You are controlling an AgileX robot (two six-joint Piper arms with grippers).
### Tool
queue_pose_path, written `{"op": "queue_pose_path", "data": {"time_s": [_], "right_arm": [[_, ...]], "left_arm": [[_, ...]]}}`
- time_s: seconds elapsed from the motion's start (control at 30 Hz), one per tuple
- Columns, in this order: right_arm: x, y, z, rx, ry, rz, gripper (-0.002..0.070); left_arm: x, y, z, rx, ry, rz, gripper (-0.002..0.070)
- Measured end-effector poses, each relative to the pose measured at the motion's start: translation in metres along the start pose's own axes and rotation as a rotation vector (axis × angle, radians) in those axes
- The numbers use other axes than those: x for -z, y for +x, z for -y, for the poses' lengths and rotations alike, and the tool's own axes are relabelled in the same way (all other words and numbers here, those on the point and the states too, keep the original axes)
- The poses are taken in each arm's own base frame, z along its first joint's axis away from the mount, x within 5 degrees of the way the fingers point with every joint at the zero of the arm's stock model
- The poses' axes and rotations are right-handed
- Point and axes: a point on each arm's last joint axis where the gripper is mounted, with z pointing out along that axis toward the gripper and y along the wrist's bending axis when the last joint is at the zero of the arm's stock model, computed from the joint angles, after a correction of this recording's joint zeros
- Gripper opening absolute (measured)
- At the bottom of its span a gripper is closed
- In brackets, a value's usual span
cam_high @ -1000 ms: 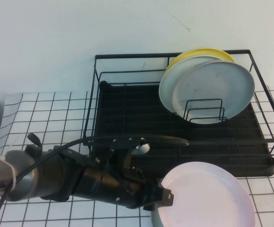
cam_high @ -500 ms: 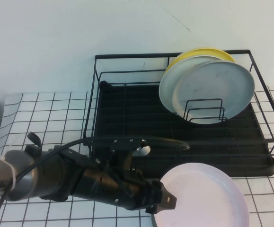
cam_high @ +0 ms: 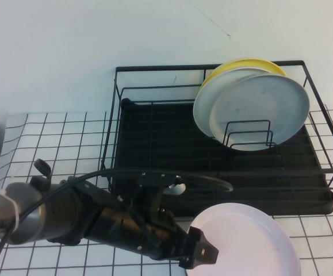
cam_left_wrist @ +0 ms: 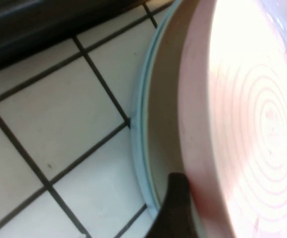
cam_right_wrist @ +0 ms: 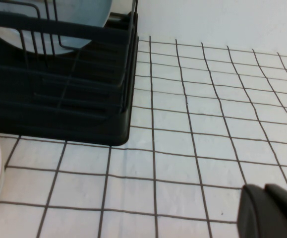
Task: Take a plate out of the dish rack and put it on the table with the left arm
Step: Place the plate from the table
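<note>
Left hand point(cam_high: 203, 255) has carried the plate point(cam_high: 247, 238) lower toward the table point(cam_high: 57, 144).

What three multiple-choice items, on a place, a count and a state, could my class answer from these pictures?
1. Where is the plate?
A. in the dish rack
B. in front of the rack, over a mint plate
C. behind the rack

2. Plates standing in the rack?
A. one
B. three
C. five

3. The left gripper is:
A. open at the plate's rim
B. open over the rack
C. out of view

Key: B, it shows before the rack. B, yellow plate, pale plate, grey plate. A, its finger sits by the rim. The right gripper hovers over the table.
</note>
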Motion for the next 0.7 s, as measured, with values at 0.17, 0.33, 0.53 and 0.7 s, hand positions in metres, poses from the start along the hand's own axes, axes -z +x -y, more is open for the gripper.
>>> {"op": "queue_pose_path", "data": {"time_s": [0.17,0.33,0.53,0.7], "right_arm": [[0.0,0.0,0.0,0.0,0.0,0.0,-0.0003],[0.0,0.0,0.0,0.0,0.0,0.0,-0.0003],[0.0,0.0,0.0,0.0,0.0,0.0,-0.0003],[0.0,0.0,0.0,0.0,0.0,0.0,-0.0003]], "left_arm": [[0.0,0.003,0.0,-0.063,-0.002,-0.043,0.0572],[0.0,0.005,-0.001,-0.095,-0.018,-0.075,0.0582],[0.001,0.001,-0.001,-0.113,-0.037,-0.09,0.0583],[0.009,-0.011,0.005,-0.168,-0.057,-0.081,0.0547]]}}
